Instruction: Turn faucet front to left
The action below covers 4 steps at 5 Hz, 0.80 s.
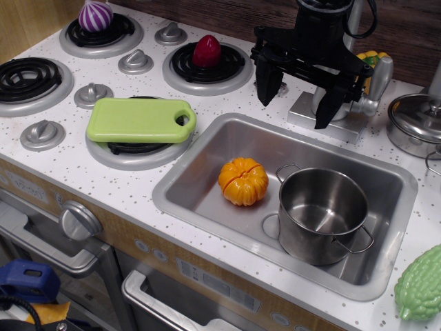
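The faucet (348,128) stands behind the sink at the back. Its square flat base shows, its grey lever handle (377,79) sticks out to the right, and part of its spout (355,21) rises behind the arm. My black gripper (295,110) hangs over the faucet from in front and hides most of its body. The jaws are open, with one finger (266,86) to the left of the body and the other (328,107) in front of it. Nothing is held between them.
The steel sink (193,207) holds an orange pumpkin (242,181) and a two-handled pot (320,214). A green cutting board (141,119) lies on a burner at left. A second steel pot (417,121) stands right of the faucet. A green gourd (420,283) lies at front right.
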Each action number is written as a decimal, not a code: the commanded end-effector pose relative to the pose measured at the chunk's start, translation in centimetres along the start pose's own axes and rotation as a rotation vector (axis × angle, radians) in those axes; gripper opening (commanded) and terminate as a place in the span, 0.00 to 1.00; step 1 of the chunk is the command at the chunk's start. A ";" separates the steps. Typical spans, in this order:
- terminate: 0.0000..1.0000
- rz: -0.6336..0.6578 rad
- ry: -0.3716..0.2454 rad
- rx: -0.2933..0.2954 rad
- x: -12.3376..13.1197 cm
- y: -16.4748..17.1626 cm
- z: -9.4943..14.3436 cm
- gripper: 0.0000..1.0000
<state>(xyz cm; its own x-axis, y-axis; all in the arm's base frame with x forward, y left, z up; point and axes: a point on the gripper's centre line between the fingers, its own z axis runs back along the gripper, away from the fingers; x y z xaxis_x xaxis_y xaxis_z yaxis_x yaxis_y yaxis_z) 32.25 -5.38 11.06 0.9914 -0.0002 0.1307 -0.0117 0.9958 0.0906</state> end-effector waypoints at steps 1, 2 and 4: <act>0.00 0.000 0.000 0.000 0.0 0.0 0.0 1.00; 0.00 0.025 -0.018 0.024 -0.2 -1.8 0.2 1.00; 0.00 0.020 -0.101 0.049 0.9 -4.4 0.1 1.00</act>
<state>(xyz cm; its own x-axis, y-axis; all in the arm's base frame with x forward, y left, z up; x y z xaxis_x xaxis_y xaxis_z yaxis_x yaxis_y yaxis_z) 33.23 -9.77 9.63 0.9785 -0.0207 0.2051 -0.0149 0.9852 0.1706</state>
